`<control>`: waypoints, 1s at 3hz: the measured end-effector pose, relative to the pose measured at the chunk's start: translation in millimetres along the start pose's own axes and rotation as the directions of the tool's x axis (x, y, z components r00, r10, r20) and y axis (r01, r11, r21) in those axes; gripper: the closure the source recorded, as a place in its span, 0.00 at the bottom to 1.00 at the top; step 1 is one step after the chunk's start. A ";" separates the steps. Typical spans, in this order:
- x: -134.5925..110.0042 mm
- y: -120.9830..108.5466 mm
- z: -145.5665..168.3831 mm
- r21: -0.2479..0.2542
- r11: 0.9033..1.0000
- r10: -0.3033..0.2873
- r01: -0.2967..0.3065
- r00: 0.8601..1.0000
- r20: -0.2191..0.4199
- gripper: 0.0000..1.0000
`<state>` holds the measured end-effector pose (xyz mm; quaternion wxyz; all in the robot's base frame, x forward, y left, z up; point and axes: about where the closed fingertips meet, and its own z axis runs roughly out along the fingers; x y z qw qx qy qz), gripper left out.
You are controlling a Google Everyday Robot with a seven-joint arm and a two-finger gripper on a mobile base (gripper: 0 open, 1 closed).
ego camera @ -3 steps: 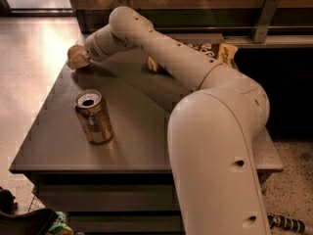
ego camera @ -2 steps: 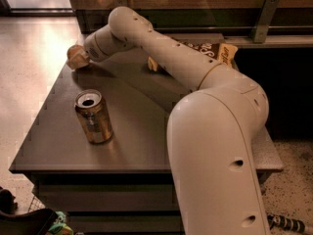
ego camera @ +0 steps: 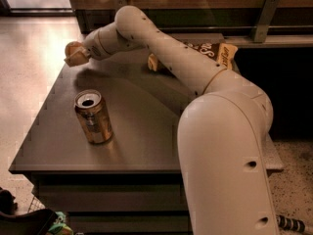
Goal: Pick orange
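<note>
**Ann:** Gripper (ego camera: 74, 58) is out at the end of the long reach, over the far left corner of the table (ego camera: 142, 136). A rounded dull-orange shape is right at its tip, and I take that to be the orange (ego camera: 73, 46).

**Ben:** Has it got hold of it?

**Ann:** I cannot tell. The two are touching or as good as touching, but how far the gripper is open does not show from here.

**Ben:** How will that fruit handle?

**Ann:** Light, I'd judge, and firm with a little give. The skin looks matte, so it offers fair grip. It's round though, so it will roll or squirt out if pinched off-centre. Best to take it across the widest part, squarely, with modest pressure so the peel doesn't bruise.

**Ben:** And its looks?

**Ann:** Small, dull orange, no shine. Only the upper part shows, and I can't make out a stem mark.

**Ben:** What's around it?

**Ann:** A gold drink can (ego camera: 93, 116) stands upright, well apart from the gripper on the near side. A snack bag (ego camera: 217, 52) lies off to its right, beyond the arm (ego camera: 171, 58).
</note>
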<state>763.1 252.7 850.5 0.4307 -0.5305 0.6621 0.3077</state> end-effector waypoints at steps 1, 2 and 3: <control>-27.3 5.8 -33.9 -0.017 0.999 -0.049 0.050 0.996 0.077 1.00; -54.7 14.7 -67.2 -0.032 0.995 -0.091 0.093 0.993 0.072 1.00; -70.8 26.4 -103.1 -0.043 0.990 -0.128 0.131 0.990 0.066 1.00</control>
